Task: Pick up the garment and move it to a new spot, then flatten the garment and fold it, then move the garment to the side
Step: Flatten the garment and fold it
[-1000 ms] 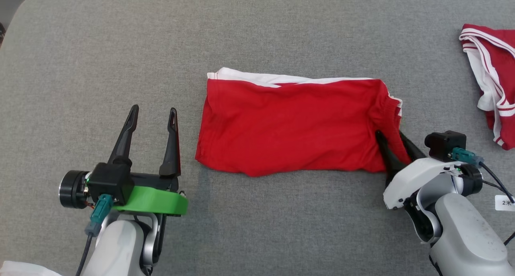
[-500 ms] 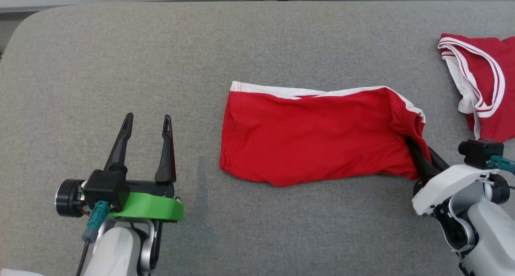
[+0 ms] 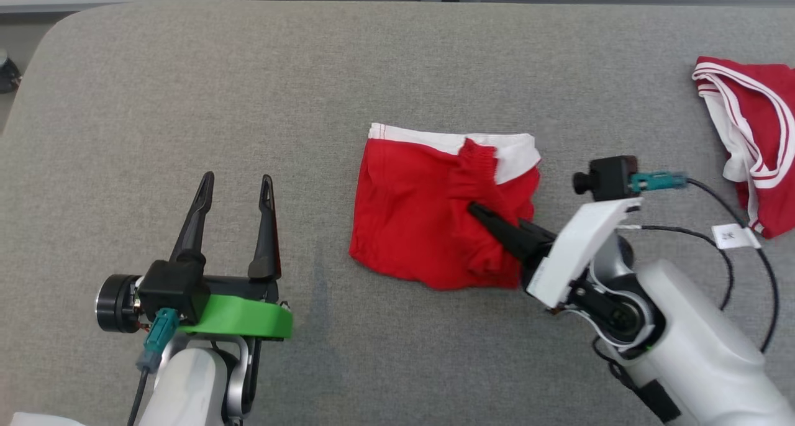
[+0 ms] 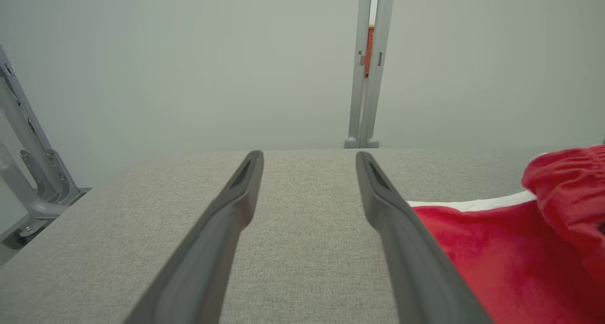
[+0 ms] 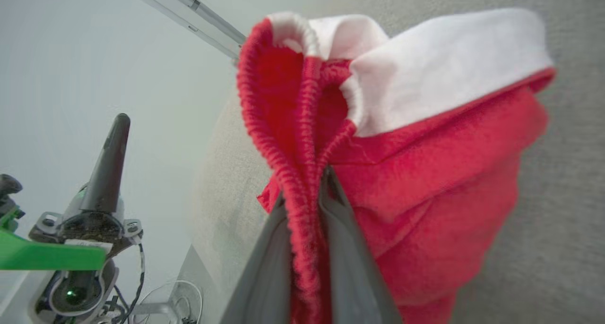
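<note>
The garment [image 3: 404,221], red shorts with white trim, lies mid-table on the grey cloth surface [image 3: 186,90], with its right end doubled over to the left. My right gripper [image 3: 475,210] is shut on the ribbed red waistband, holding that end above the lower layer. In the right wrist view the waistband [image 5: 302,140] is pinched between the right gripper's [image 5: 306,187] fingers, and red and white cloth hangs beyond. My left gripper [image 3: 238,179] rests open to the garment's left, apart from it. The left wrist view shows the left gripper [image 4: 307,156] with bare table between its fingers and the garment [image 4: 496,248] to its right.
A second red-and-white garment [image 3: 758,134] lies crumpled at the table's far right edge. A white tag [image 3: 736,235] and black cables trail beside my right arm. The table's rounded corner [image 3: 56,28] is at far left. A grey post [image 4: 368,78] stands behind the table.
My right gripper shut on the waistband and carried the garment's right end up and leftward, so the garment now looks about half as wide. The head camera shifted. The left gripper stayed open.
</note>
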Motion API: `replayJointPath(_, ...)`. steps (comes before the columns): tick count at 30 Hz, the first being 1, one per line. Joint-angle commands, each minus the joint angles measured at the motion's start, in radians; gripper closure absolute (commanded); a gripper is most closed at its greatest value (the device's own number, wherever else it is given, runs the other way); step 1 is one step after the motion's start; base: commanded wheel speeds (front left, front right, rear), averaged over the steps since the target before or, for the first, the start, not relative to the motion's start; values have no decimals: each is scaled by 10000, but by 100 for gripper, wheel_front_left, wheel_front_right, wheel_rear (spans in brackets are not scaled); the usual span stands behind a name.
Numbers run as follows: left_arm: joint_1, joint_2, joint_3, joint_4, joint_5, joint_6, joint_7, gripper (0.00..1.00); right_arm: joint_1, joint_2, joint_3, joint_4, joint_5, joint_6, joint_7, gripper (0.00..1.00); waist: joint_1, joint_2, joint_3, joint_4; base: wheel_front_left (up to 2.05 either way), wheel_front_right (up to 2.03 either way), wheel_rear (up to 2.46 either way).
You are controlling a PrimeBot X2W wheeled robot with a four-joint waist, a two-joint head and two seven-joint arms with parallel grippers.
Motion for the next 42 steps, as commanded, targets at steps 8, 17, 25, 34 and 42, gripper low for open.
replayJointPath(8, -243, -297, -120, -4, 58, -33, -25, 0, -1588, 1128, 675, 2286, -810, -1, -539, 100, 0, 0, 311, 1001, 0, 0, 0)
replayJointPath(17, -105, -462, 14, 81, 164, -24, -25, 0, -2132, 1379, 1378, 3251, -1871, -1, -2591, 0, 0, 0, 356, 1155, 0, 0, 0)
replayJointPath(25, -96, -406, 268, 87, 309, 14, -25, 0, -1980, 663, 1569, 2492, -2832, -2, -5286, 0, 0, 0, 201, 651, 0, 0, 0)
replayJointPath(34, 136, -131, 655, 35, 377, 131, -25, 0, 8, -157, -1726, 1270, -4042, -2, -5756, 0, 0, 0, -67, -285, 0, 0, 0)
replayJointPath(42, 579, 38, 827, 115, 258, 145, -26, 0, 2198, 62, -3946, -284, -5706, -2, -5763, 0, 0, 0, -484, -890, 0, 0, 0)
